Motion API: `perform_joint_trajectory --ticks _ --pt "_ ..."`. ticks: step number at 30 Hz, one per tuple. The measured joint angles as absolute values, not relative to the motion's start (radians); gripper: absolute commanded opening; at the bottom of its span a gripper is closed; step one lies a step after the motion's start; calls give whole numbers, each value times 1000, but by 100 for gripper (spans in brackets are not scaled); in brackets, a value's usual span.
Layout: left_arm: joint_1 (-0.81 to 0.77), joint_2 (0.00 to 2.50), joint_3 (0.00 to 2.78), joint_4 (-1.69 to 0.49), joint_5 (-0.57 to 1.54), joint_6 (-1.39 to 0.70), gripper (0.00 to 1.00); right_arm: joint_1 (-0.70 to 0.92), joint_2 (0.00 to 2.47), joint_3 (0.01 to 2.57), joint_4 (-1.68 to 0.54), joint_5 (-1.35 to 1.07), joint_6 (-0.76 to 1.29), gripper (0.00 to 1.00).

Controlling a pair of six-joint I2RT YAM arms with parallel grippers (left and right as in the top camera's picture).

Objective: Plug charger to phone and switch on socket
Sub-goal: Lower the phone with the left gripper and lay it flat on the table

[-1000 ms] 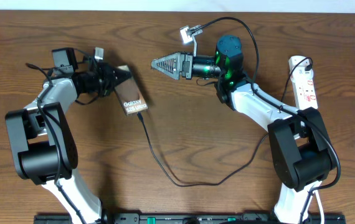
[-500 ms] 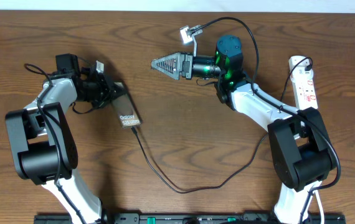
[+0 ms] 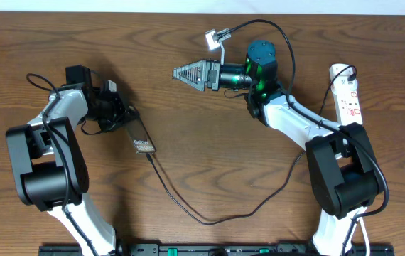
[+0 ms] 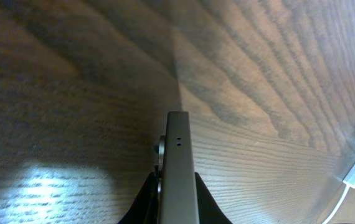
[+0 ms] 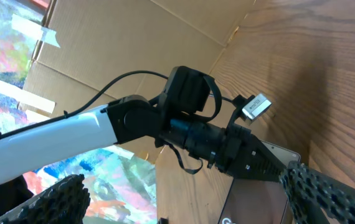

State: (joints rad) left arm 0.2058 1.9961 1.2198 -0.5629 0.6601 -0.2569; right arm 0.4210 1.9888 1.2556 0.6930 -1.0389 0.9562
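Evidently the left gripper (image 3: 125, 119) was clamped on the phone (image 3: 141, 138), which jutted out ahead of its fingers, turned partly on edge. The charger (image 3: 202, 219) reached the phone's end farthest from that gripper. The right gripper (image 3: 181, 72) hung with fingers spread apart, the socket (image 3: 347, 91) well behind it.
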Motion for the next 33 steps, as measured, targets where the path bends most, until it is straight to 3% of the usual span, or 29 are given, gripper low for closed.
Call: perform_joint_trajectory --ticks 10,16,26,33 --pt "206 1996 1220 -607 600 -257 8 421 1989 1256 693 -1039 956 99" --pt "206 1996 1220 -608 599 -257 16 421 1989 1256 693 -1039 956 99" --pt "206 1994 1220 -610 603 -257 17 421 1989 1256 693 -1039 956 99" --pt "206 1990 1221 -620 606 -253 27 421 1989 1256 693 -1039 956 99"
